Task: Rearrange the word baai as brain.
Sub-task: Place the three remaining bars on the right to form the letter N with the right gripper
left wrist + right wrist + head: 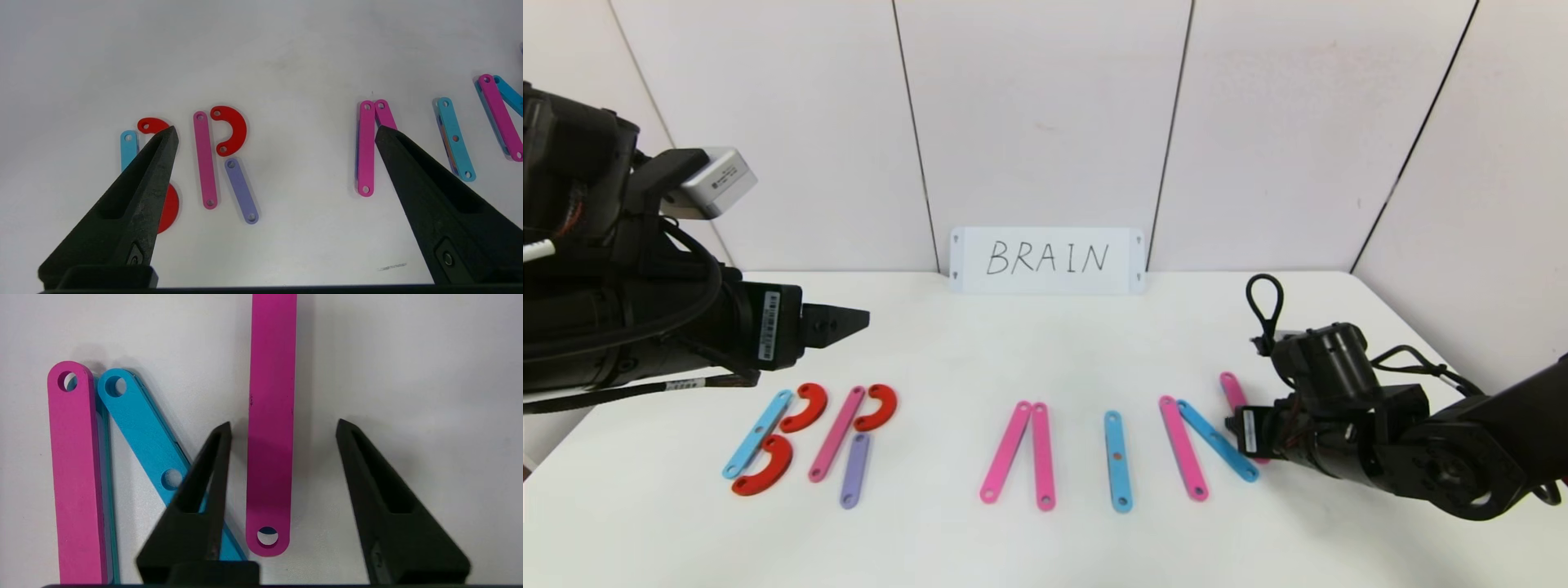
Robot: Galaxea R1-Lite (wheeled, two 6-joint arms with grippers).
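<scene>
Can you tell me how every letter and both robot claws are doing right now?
B: complete, flat.
R: complete, flat.
A: two pink strips, no crossbar.
I: one blue strip, flat.
N: last pink strip lying between the right gripper's jaws.
Right gripper: jaws open, not touching the strip.
Left gripper: jaws wide open, empty, above the table.
White card: upright, reads BRAIN.

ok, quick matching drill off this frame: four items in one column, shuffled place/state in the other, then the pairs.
Column 1
1. purple strip
2. white card
3. left gripper
4. right gripper

Column 2
A. jaws apart, astride a pink strip lying flat on the table
B. open, hovering above the B
C. propped against the back wall
D. lower right leg of the R

Pairs: 1-D, 2-C, 3-B, 4-A
</scene>
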